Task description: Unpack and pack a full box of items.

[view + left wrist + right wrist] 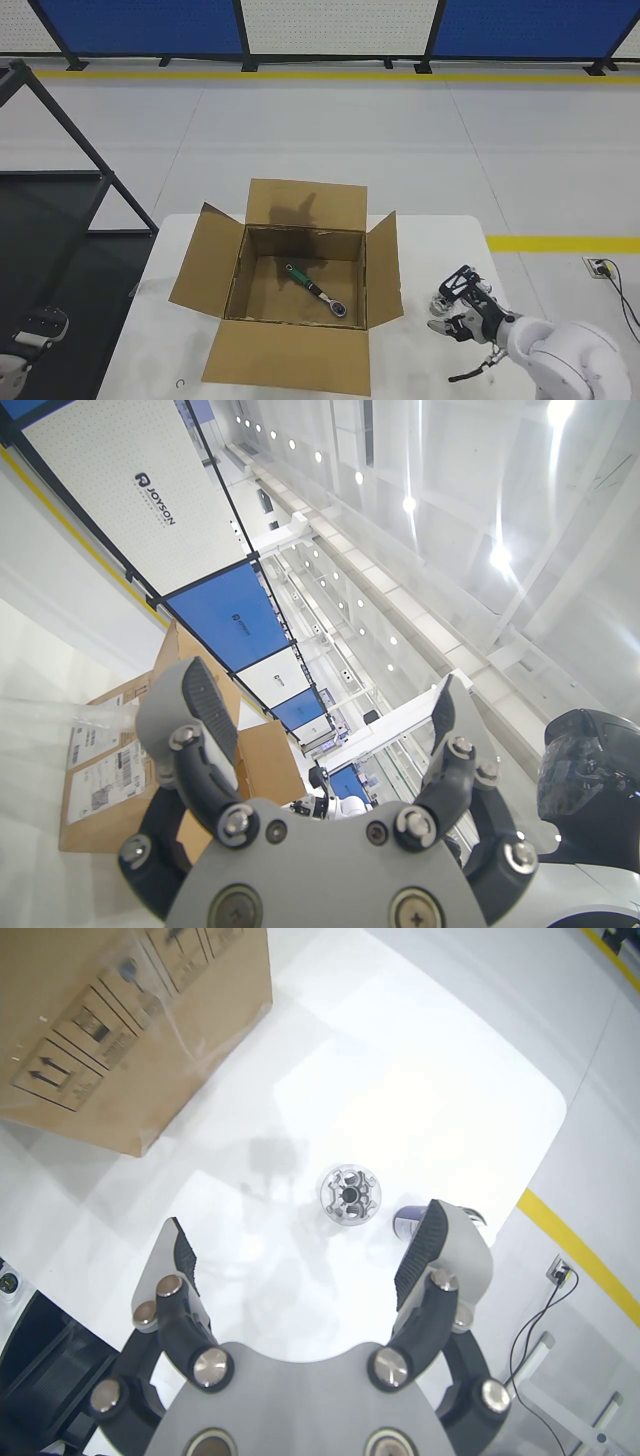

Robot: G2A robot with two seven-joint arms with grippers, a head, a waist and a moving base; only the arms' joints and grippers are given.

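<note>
An open cardboard box [290,290] stands in the middle of the white table [430,240]. On its floor lies a ratchet wrench [315,290] with a green handle. My right gripper [305,1223] hangs open above the table to the right of the box [125,1023], also seen from above as the right gripper [462,300]. Below it stand a round grey metal part [351,1195] and a blue cylinder [406,1223], the cylinder half hidden by one finger. My left gripper [325,680] is open and empty, pointing up past the box [100,780] from beyond the table's left edge.
A small ring [180,383] lies near the table's front left corner. All of the box's flaps are folded outward. A black frame [70,150] stands left of the table. The table's far right corner [550,1093] is bare.
</note>
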